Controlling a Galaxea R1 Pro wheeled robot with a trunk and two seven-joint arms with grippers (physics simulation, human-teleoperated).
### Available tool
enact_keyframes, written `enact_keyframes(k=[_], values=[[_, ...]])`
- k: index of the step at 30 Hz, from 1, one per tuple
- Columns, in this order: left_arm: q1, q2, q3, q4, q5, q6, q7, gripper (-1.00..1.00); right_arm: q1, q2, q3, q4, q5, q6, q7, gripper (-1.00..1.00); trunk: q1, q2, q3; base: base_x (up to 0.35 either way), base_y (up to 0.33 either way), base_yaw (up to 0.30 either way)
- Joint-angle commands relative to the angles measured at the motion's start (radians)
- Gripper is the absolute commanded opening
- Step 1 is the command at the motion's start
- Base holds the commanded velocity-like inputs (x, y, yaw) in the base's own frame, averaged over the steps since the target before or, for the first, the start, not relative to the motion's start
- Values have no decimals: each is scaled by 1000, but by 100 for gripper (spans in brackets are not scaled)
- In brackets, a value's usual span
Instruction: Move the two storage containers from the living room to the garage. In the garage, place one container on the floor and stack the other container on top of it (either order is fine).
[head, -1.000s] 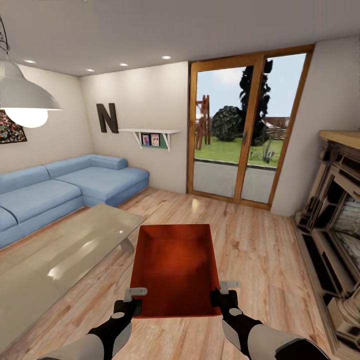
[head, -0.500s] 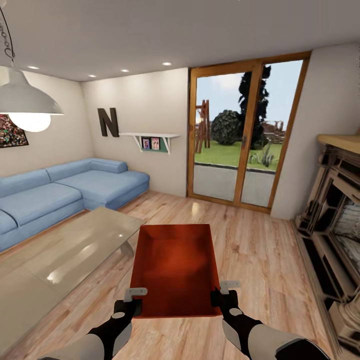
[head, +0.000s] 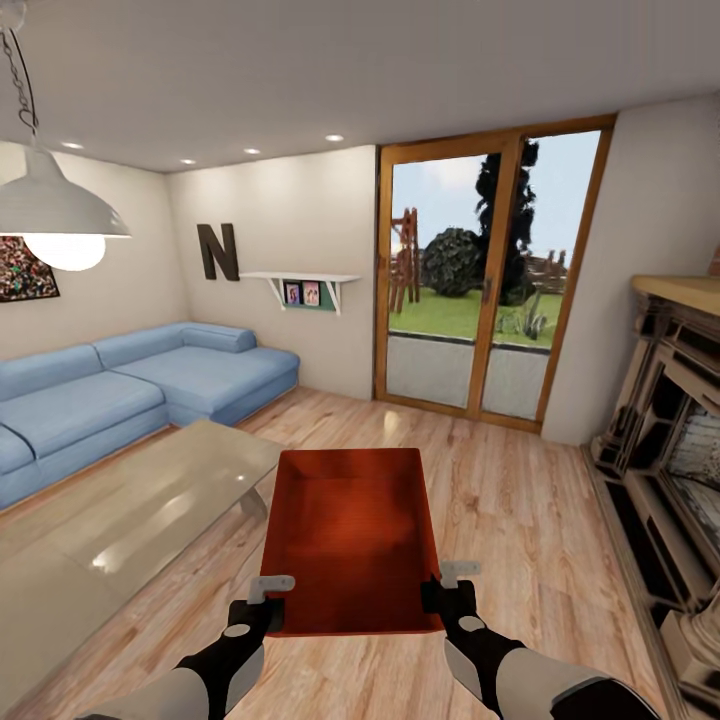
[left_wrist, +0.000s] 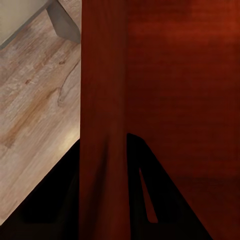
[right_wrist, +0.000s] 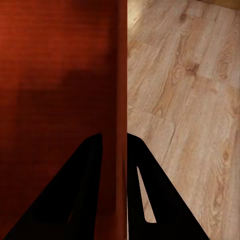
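We are looking into the living room from the head view, and we are carrying one storage container in front of us, above the light wood plank floor. It is an orange-red open bin without a lid, and we are seeing down into its empty inside. The left tool is gripping the near left corner of the container, and the right tool is gripping the near right corner. In the left wrist view, the two dark fingers of the left tool are standing on both sides of the thin red wall, so this tool is clenched on the container. In the right wrist view we are seeing the same thing: the dark fingers are pressing the red wall between them, with the wood floor on the outer side. The glass coffee table is standing at the left of the container, near it but not touching. Behind the table the blue corner sofa is lying along the left wall. The wood-framed glass doors are standing straight ahead and are showing a garden outside. The brick fireplace is at the right side. A white lamp is hanging at the upper left, and a dark letter N is on the far wall beside a small shelf.
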Motion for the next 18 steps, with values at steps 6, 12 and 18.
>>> enact_keyframes(k=[6, 12, 18], values=[[-1, 0, 12, 2, 10, -5, 11, -100, -1, 8, -39, -1, 0, -1, -3, -100, 0, -2, -1, 0, 0, 0], [-1, -1, 12, 2, 10, -5, 11, -100, -1, 9, -38, -1, 0, -1, -4, -100, 0, -2, -1, 0, 0, 0], [-1, -1, 12, 2, 10, -5, 11, -100, -2, 9, -39, -1, -2, -1, -6, -100, 0, -2, -1, 0, 0, 0]])
